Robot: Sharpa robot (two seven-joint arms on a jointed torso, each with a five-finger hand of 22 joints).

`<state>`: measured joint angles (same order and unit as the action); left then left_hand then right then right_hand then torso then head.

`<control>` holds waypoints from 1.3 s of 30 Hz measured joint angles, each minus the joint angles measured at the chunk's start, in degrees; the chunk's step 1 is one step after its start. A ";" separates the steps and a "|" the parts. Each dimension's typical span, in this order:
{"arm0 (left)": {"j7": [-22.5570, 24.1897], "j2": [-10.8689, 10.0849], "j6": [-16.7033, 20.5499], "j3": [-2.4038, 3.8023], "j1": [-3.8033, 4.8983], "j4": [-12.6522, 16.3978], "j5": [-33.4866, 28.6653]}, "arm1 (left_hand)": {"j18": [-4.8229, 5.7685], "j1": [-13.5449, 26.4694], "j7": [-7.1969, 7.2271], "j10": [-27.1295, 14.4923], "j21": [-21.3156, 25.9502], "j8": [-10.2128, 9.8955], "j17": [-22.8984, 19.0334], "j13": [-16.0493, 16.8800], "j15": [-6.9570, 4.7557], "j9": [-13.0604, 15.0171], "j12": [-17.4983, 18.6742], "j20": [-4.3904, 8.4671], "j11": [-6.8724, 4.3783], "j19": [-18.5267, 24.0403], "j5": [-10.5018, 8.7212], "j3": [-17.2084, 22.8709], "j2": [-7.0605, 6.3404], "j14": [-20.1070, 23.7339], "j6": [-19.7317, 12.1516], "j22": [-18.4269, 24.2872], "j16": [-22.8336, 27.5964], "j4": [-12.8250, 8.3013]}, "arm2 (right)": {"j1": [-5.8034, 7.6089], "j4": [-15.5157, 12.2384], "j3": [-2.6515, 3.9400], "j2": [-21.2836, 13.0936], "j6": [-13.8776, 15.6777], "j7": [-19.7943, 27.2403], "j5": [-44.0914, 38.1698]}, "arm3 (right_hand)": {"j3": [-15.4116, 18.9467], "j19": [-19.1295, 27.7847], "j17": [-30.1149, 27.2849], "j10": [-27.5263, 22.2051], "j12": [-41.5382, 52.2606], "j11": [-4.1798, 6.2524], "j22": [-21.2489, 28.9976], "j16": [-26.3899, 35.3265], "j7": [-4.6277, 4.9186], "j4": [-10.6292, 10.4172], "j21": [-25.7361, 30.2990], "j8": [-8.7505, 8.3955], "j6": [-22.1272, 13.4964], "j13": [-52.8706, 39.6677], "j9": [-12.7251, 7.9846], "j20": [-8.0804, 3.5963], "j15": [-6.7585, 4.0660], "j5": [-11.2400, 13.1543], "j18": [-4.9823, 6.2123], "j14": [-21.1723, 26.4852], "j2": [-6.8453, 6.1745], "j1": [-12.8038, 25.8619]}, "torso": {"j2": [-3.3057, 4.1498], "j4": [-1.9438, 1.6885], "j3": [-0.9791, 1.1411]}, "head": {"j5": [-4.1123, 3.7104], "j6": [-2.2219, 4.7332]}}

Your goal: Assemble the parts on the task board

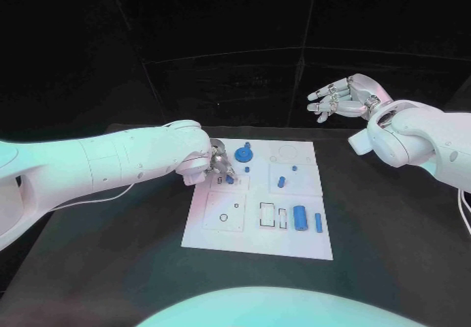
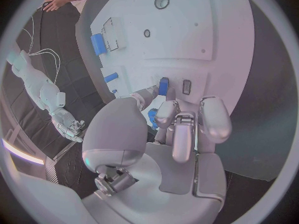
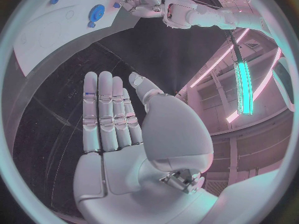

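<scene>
Left arm: the white left arm reached in across the black counter (image 1: 118,238) to the upper left part of the white task board (image 1: 260,238).
Left hand: the silver left hand (image 1: 218,167) was held over the board, palm down, its fingers (image 2: 177,129) curled together and pointing down at a small blue peg-shaped part (image 2: 163,86).
Left fingers: the thumb and a fingertip appeared to close on that small blue part; whether they truly pinched it or only touched it I could not tell.
Right arm: the white right arm was raised at the far right, well apart from the board.
Right hand: the silver right hand (image 1: 344,95) hung in the air beyond the counter's far edge, holding nothing.
Right fingers: in the right wrist view they lay straight and side by side (image 3: 106,114), the thumb set apart.
Parts: a blue gear-like round part (image 1: 244,153) sat near the board's top, just beside the left hand; a short blue peg (image 1: 281,182) stood in the middle; a wide blue cylinder (image 1: 300,218) and a thin blue bar (image 1: 319,223) lay side by side at the lower right.
</scene>
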<state>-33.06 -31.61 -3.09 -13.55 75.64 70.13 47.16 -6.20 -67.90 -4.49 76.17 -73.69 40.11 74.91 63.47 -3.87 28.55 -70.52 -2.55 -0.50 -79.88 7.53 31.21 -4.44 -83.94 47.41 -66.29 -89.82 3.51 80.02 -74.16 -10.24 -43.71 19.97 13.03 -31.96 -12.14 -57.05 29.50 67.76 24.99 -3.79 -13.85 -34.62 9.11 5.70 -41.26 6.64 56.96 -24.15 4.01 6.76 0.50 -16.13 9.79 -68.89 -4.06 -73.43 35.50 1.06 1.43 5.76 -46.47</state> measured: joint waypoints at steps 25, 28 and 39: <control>-0.34 0.05 -2.49 0.14 0.14 -0.13 0.55 | 0.00 -0.03 0.00 -0.01 0.00 0.28 0.00 0.01 0.00 1.27 0.00 0.00 0.01 0.00 0.18 0.68 0.04 0.00 0.00 -0.13 0.00 -0.10 | 0.00 -0.19 0.00 -0.02 -0.11 0.00 -0.37 | -0.16 -0.20 -0.39 -0.21 -0.25 -0.21 0.21 0.21 0.00 -0.16 0.50 0.00 0.00 0.45 0.01 0.20 0.12 -0.94 0.00 0.12 0.00 0.00 | 0.14 0.00 -0.05 | 0.05 -0.20; -0.37 0.14 -2.65 0.14 0.14 -0.29 0.56 | -0.01 0.36 0.11 0.00 0.00 0.33 0.00 0.01 0.00 1.57 0.00 0.00 0.00 0.00 0.18 0.75 0.38 0.00 -0.11 -0.19 0.00 -0.04 | 0.00 -0.23 0.00 -0.04 -0.14 0.01 -0.47 | -0.16 -0.20 -0.49 -0.21 -0.46 -0.21 0.24 0.26 0.00 -0.16 0.52 0.00 0.00 0.55 0.01 0.20 0.21 -1.17 0.00 0.21 0.00 0.00 | 0.14 0.00 -0.05 | 0.02 -0.21; -0.41 0.98 -3.26 0.08 0.09 -1.51 0.61 | 0.00 4.34 0.75 0.63 0.01 1.02 0.00 0.46 -0.21 2.37 -0.72 0.20 -0.63 -0.20 0.17 3.43 -0.85 -0.21 0.11 -0.30 0.00 -3.25 | 0.00 -0.61 0.00 0.02 -0.20 0.10 -0.90 | -0.33 0.13 -1.11 -0.62 -0.88 -0.61 0.62 0.89 0.11 -0.33 1.34 0.00 -0.11 1.17 0.01 0.53 0.62 -1.20 -0.01 0.62 0.00 0.00 | 0.15 0.02 0.00 | -0.06 -0.44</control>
<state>-33.47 -30.63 -6.35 -13.47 75.73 68.62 47.77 -6.21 -63.56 -3.74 76.80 -73.69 41.13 74.91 63.93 -4.08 30.92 -71.24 -2.36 -1.13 -80.08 7.70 34.64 -5.29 -84.15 47.52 -66.59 -89.82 0.26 80.02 -74.77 -10.24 -43.69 19.78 13.14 -32.86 -12.47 -56.91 28.39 67.14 24.11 -4.41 -13.23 -33.73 9.22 5.37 -39.92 6.64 56.85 -22.98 4.02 7.29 1.12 -17.34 9.79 -68.27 -4.06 -73.43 35.66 1.08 1.43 5.70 -46.91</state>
